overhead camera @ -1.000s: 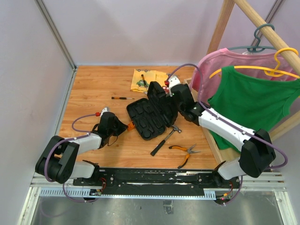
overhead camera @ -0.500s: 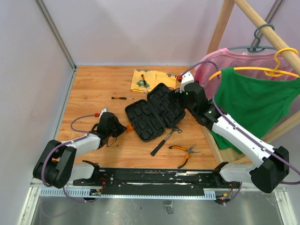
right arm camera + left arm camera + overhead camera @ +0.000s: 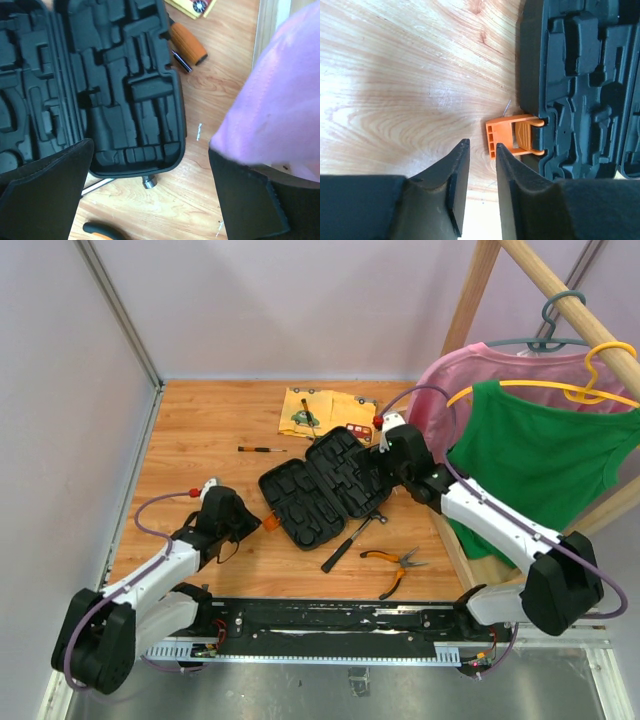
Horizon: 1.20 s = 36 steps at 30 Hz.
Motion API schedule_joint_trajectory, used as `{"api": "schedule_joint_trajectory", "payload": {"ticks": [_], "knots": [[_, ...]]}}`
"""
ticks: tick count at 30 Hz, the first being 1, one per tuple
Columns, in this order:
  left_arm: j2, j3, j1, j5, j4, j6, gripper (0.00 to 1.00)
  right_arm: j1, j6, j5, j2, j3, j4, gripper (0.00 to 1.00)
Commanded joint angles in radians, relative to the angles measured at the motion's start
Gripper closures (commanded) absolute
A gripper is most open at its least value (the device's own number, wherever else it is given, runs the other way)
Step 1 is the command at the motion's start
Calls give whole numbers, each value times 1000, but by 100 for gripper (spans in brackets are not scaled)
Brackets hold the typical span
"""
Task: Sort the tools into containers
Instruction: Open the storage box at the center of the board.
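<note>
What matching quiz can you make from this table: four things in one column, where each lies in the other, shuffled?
1. tool case
2. hammer
3. pliers
4. thin screwdriver

A. alone on bare wood, left of the yellow cloth
B. closest to the right arm's base
C. open, mid-table
D. head at the case's near edge

Pairs: 1-C, 2-D, 3-B, 4-A

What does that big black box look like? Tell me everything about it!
The black case looks like hard plastic, oblong with rounded corners. It lies wide open on the wooden table, both halves full of moulded slots, all empty. A small orange latch sticks out of one end. The hammer peeks from under its near edge.
</note>
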Motion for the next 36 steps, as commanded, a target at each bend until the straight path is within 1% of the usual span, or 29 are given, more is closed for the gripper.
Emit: {"api": "schedule_joint_trajectory", "payload": {"ticks": [1, 5, 7, 11, 14, 20, 24, 28, 30, 32, 36], "knots": [[-86, 6, -1, -45, -109, 10, 64, -111, 46, -148, 68, 37, -21, 1], [-149, 26, -1, -46, -142, 30, 52, -209, 44, -328, 160, 89, -18, 1], [-176, 33, -2, -32, -145, 52, 50, -258, 36, -415, 208, 119, -18, 0], [-224, 37, -2, -7, -141, 80, 47, -329, 34, -590, 290, 162, -2, 6], [-230, 41, -2, 6, -146, 93, 47, -356, 39, -676, 337, 181, 18, 12], [-215, 42, -2, 24, -144, 100, 47, -375, 33, -697, 407, 191, 10, 16], [-202, 41, -2, 36, -134, 102, 47, -387, 35, -703, 438, 189, 3, 24], [-184, 44, -2, 38, -126, 105, 47, -390, 57, -695, 445, 185, 2, 26], [-177, 48, -1, 36, -125, 106, 47, -390, 68, -690, 441, 181, 4, 31], [-174, 49, -2, 34, -127, 108, 47, -389, 83, -699, 435, 176, 11, 40], [-175, 54, -1, 32, -128, 108, 47, -390, 113, -721, 412, 154, 31, 51]]}}
